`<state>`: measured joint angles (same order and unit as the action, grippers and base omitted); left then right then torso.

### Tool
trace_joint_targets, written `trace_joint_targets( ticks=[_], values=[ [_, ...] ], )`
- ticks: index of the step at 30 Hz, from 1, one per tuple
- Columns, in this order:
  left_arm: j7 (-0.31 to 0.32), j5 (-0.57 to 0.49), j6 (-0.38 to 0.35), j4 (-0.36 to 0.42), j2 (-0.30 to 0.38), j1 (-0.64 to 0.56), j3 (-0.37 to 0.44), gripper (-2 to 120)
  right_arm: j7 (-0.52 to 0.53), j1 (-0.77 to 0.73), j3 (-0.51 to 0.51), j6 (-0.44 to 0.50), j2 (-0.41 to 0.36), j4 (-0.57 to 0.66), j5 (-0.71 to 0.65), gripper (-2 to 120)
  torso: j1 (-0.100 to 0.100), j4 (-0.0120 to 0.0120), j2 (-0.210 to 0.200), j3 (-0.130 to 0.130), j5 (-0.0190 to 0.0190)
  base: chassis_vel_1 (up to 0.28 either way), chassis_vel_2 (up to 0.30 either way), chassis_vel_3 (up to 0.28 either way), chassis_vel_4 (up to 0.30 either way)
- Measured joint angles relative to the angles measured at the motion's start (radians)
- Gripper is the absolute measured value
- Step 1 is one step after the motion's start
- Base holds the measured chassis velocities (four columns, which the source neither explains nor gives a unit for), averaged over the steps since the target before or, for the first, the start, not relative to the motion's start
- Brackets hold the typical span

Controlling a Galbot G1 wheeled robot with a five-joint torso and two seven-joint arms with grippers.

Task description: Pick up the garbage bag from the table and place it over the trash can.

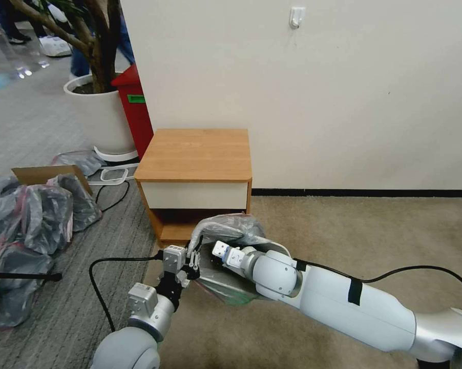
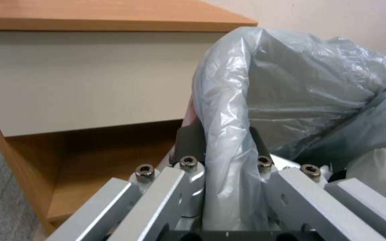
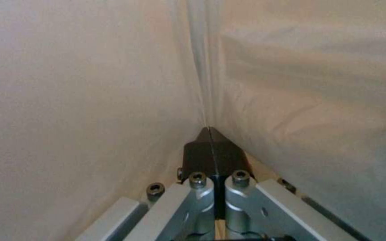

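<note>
The garbage bag (image 1: 228,228), crinkly translucent grey plastic, bulges up on the floor just in front of the table (image 1: 195,148). Below it the trash can (image 1: 218,284) shows as a pale wall with a greenish base, mostly hidden by plastic and my arms. My left gripper (image 1: 194,264) is at the bag's left side; in the left wrist view a thick fold of the bag (image 2: 291,83) runs between its dark fingers (image 2: 188,140). My right gripper (image 1: 218,251) reaches into the bag's mouth. In the right wrist view that gripper (image 3: 209,134) is shut, with a sheet of the bag (image 3: 291,100) pinched at the tips.
A heap of grey bags with a cardboard box (image 1: 31,215) lies on the floor at the left. A tall red bin (image 1: 136,107) and a white planter (image 1: 100,113) stand behind the table's left corner. A black cable (image 1: 100,287) loops beside my left arm. Open carpet (image 1: 369,230) lies to the right.
</note>
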<state>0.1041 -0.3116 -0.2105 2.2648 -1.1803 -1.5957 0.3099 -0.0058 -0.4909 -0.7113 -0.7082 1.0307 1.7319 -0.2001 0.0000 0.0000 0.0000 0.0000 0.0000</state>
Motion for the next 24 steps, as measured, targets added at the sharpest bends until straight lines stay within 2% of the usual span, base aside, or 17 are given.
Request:
trace_joint_targets(
  ticks=[24],
  values=[
    [-0.018, 0.013, 0.000, 0.044, -0.010, -0.026, 0.000, 7, 0.004, 0.025, -0.022, 0.000, 0.029, -0.053, -0.021, 0, 0.000, 0.0000, 0.000, 0.000, 0.0000, 0.000, 0.000, 0.000, 0.000]
  ],
)
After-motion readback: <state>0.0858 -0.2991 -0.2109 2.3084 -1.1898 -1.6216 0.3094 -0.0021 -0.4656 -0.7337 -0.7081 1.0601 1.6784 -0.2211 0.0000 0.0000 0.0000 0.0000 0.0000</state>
